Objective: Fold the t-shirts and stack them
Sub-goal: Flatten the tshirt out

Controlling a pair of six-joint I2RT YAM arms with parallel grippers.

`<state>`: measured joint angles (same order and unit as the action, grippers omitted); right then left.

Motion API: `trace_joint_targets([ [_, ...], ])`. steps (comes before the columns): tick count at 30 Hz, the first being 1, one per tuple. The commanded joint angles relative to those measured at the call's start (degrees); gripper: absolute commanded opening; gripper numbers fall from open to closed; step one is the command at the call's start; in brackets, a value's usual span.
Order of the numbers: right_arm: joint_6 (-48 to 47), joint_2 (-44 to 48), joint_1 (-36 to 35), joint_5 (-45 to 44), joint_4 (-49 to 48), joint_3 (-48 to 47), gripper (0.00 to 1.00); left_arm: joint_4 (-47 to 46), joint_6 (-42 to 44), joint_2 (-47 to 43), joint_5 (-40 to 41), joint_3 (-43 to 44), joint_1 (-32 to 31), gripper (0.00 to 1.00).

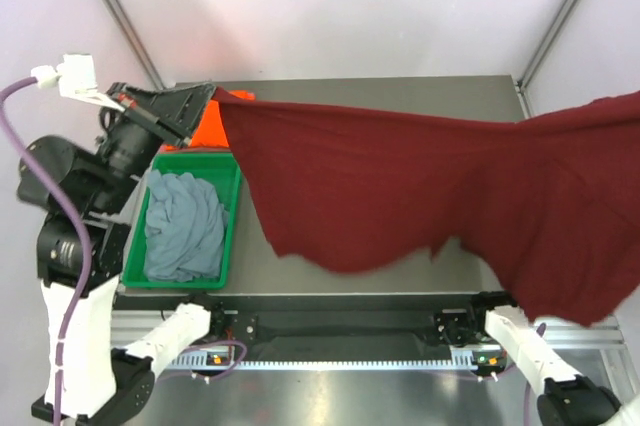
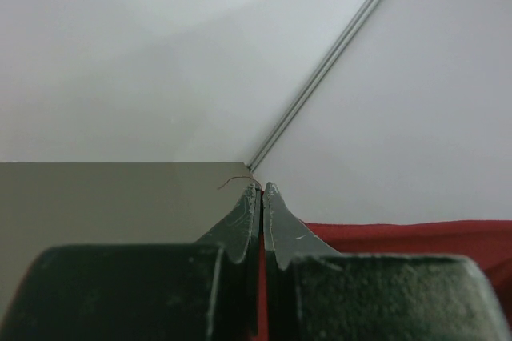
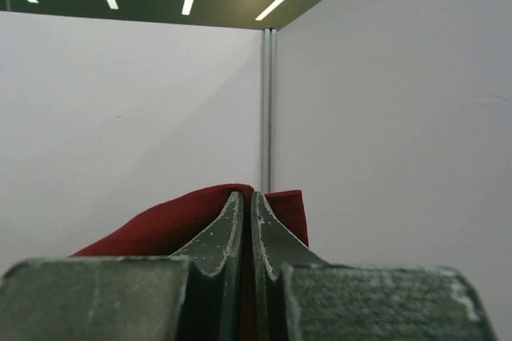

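Note:
The dark maroon t-shirt hangs spread in the air across the table, held up at both ends. My left gripper is shut on its left corner at the far left; the cloth shows between the jaws in the left wrist view. My right gripper is out of the top view past the right edge; in the right wrist view it is shut on maroon cloth. The orange t-shirt lies at the far left, mostly hidden. The grey-blue t-shirt lies crumpled in the green tray.
The grey table runs to the white back wall. A metal frame post stands at the back left and another at the back right. The left arm's body rises beside the tray.

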<state>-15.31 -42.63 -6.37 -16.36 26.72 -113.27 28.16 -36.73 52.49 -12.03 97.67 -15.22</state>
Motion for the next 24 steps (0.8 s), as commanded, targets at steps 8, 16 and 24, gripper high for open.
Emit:
trace_joint_targets([
  [8, -22.13, -15.1, -6.64, -10.72, -24.51, 20.77, 0.0, -9.51, 2.27, 14.73, 9.82, -10.56, 0.28, 0.0],
  [16, -16.15, -37.12, 5.83, 9.83, -37.96, 28.02, 0.0, -22.0, 7.29, 36.87, 17.75, -9.53, 1.16, 0.0],
  [24, -14.14, -61.32, 8.39, 18.9, -49.62, 22.22, 0.0, -25.44, 9.57, 65.15, 12.39, 9.09, 3.27, 0.0],
])
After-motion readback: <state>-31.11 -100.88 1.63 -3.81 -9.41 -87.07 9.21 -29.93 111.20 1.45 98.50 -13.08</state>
